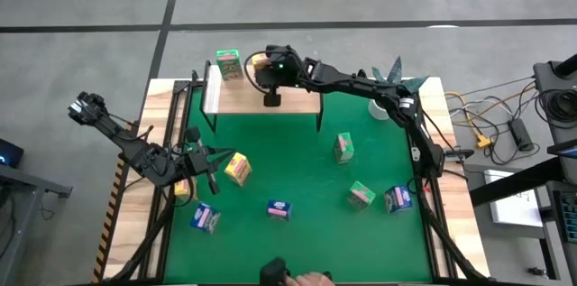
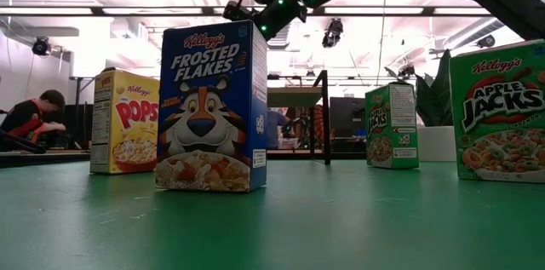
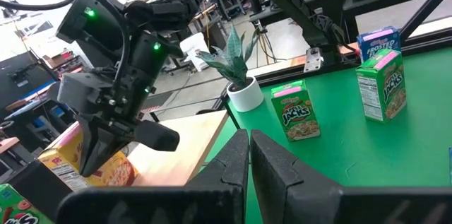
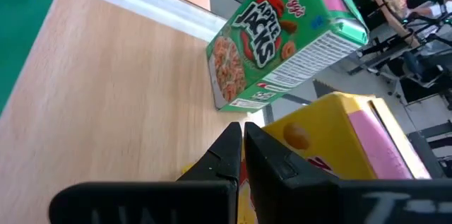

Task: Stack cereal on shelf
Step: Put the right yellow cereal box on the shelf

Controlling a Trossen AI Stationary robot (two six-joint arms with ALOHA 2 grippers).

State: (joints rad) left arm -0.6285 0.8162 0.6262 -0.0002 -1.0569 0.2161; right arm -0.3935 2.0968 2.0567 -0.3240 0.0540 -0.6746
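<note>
The right tool (image 1: 255,67), upper centre of the high view, is shut empty by a yellow cereal box (image 4: 339,136) on the shelf (image 1: 297,99), beside a green box (image 1: 228,63) on its plank. The left tool (image 1: 209,158), lower left, is clenched empty over the bench (image 1: 297,164).

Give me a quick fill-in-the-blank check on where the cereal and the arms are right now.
1. The gripper over the shelf belongs to the ___ arm.
2. The Apple Jacks box on the shelf is coloured ___.
3. The loose box nearest the left gripper, whose jaws are shut, is ___.
Missing words: right; green; yellow.
</note>
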